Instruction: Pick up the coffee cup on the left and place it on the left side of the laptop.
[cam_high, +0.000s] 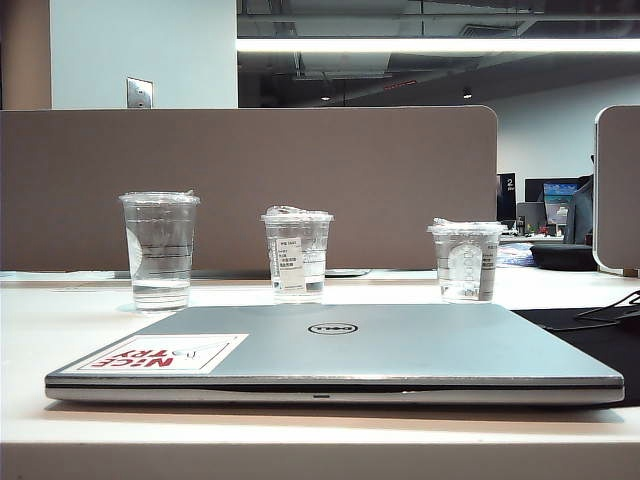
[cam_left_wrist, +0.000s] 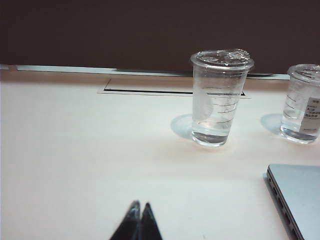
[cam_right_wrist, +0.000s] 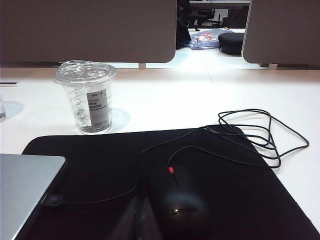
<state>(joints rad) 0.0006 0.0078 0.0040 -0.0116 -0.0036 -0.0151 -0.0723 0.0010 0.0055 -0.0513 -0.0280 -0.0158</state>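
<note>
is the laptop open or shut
Shut: the laptop lies flat on the table, lid down with its logo and sticker facing up.

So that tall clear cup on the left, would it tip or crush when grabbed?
The coffee cup looks like thin clear plastic, so a hard squeeze would probably dent it. It is tall with a narrower base, so a push near the flat lid may tip it. The little liquid at the bottom suggests it is light.
</note>
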